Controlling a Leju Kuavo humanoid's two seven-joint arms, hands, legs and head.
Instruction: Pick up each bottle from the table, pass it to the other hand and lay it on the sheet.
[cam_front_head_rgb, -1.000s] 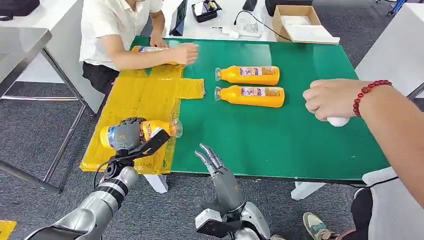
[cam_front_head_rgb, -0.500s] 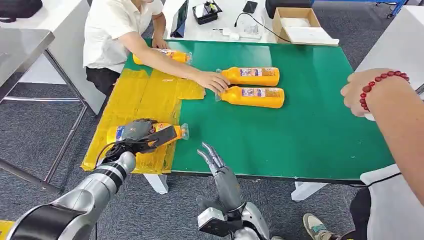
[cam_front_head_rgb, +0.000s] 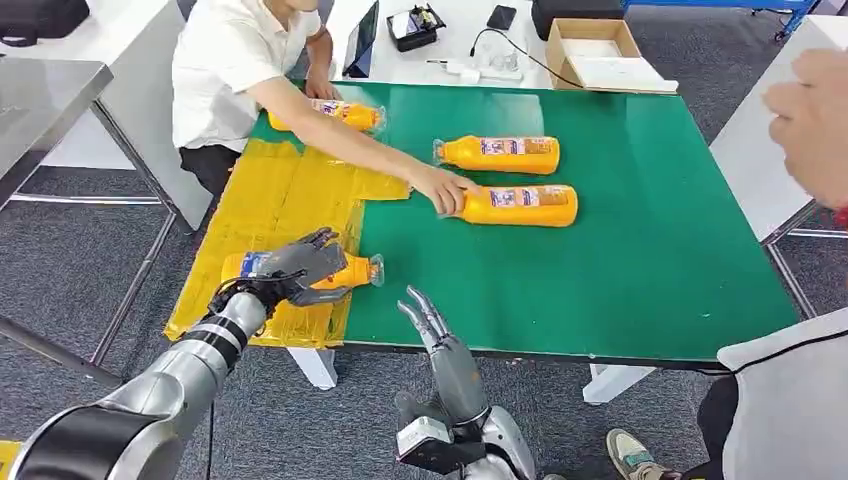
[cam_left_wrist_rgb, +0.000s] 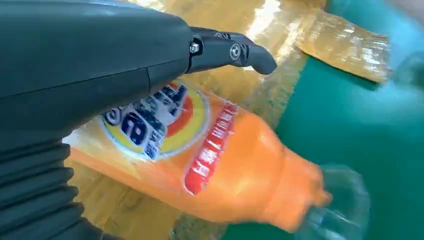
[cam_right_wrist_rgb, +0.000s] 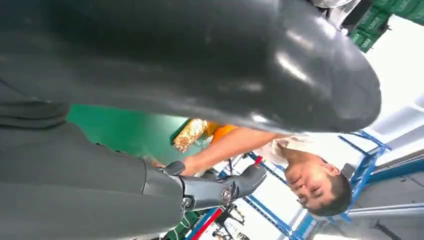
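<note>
A person's hand (cam_front_head_rgb: 447, 189) presses on one of two orange bottles (cam_front_head_rgb: 522, 204) lying mid-table, a third (cam_front_head_rgb: 340, 113) by the far edge. The left hand (cam_front_head_rgb: 292, 265), fingers spread, rests over the bottle (cam_front_head_rgb: 345, 272) lying on the yellow sheet (cam_front_head_rgb: 285, 195) (label print unreadable; the wrist view shows its clear cap overhanging the green table (cam_front_head_rgb: 620, 230)). The right hand (cam_front_head_rgb: 432, 325) hovers open, holding nothing.

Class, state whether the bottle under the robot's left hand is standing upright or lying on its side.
Lying on its side: the bottle rests lengthwise on the yellow sheet, cap toward the green mat, left hand over it.
</note>
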